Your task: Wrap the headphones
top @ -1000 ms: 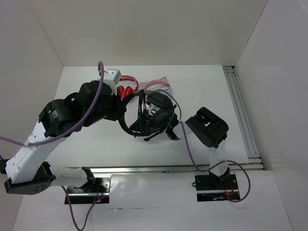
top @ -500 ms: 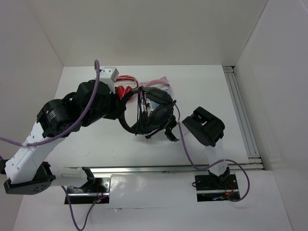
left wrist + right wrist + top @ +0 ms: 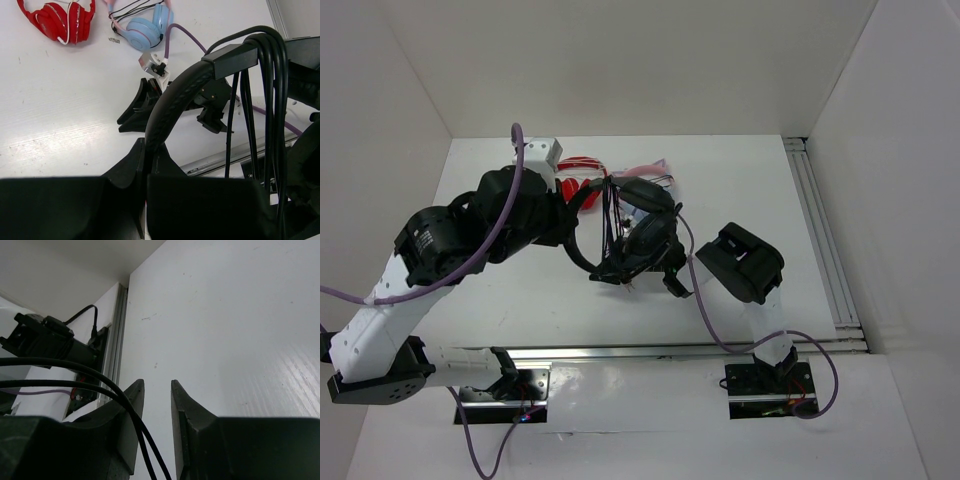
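The black headphones hang above the table in the middle of the top view. My left gripper is shut on their padded headband, which rises from between its fingers in the left wrist view. Several turns of the thin black cable hang looped over the headband. My right gripper sits low, under the earcups, and also shows in the left wrist view. In the right wrist view its jaws stand a little apart, and two cable strands run across the left finger.
Red-and-white headphones and light-blue headphones with a pink headband lie at the back behind the black ones. A metal rail runs along the right side and another along the front. White walls enclose the table.
My left arm has barely moved the headphones. My right gripper has moved lower, still under the earcups.
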Controlling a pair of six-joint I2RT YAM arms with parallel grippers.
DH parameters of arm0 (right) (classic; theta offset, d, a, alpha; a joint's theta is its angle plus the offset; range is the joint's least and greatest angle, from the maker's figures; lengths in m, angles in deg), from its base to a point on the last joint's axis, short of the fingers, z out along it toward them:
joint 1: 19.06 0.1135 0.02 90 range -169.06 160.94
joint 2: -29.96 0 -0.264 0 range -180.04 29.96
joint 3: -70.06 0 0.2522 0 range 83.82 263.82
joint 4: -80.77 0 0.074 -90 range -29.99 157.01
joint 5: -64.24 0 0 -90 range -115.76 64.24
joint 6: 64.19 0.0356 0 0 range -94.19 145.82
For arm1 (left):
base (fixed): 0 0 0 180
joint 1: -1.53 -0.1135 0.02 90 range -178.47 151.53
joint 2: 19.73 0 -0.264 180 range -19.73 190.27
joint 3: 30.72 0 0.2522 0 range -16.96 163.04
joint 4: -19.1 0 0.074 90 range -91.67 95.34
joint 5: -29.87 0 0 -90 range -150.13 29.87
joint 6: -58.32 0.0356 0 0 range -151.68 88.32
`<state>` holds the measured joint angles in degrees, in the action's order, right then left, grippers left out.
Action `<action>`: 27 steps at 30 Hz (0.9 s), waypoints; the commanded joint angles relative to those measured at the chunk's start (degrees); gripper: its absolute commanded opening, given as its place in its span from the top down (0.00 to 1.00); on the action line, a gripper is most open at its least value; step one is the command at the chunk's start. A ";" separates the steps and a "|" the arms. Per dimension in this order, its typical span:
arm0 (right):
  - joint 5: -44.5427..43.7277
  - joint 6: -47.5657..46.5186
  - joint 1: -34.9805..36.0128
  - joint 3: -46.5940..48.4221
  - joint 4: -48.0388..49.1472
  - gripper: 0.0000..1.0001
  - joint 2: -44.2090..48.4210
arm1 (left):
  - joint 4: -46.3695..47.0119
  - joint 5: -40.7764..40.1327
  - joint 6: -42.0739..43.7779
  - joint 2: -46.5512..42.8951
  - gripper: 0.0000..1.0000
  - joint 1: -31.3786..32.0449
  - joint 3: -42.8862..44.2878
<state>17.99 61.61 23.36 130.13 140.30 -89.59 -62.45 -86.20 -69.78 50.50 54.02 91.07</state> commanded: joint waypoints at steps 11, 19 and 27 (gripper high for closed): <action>-0.15 -3.88 -0.05 -2.09 2.11 0.62 -0.52 | 2.49 -3.20 -1.00 -0.63 1.00 -0.72 2.10; -0.15 -3.89 -0.05 -2.70 1.06 0.62 -1.03 | 2.49 -5.40 -0.39 -0.63 1.00 -0.72 1.48; -0.76 -5.11 -0.05 -3.33 -0.69 0.60 -1.57 | 1.44 -7.16 0.14 -0.63 1.00 -1.33 1.48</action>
<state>17.97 58.79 23.34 127.83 139.21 -90.48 -63.90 -91.51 -69.30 50.53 53.48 91.07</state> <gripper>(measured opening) 0.395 0.092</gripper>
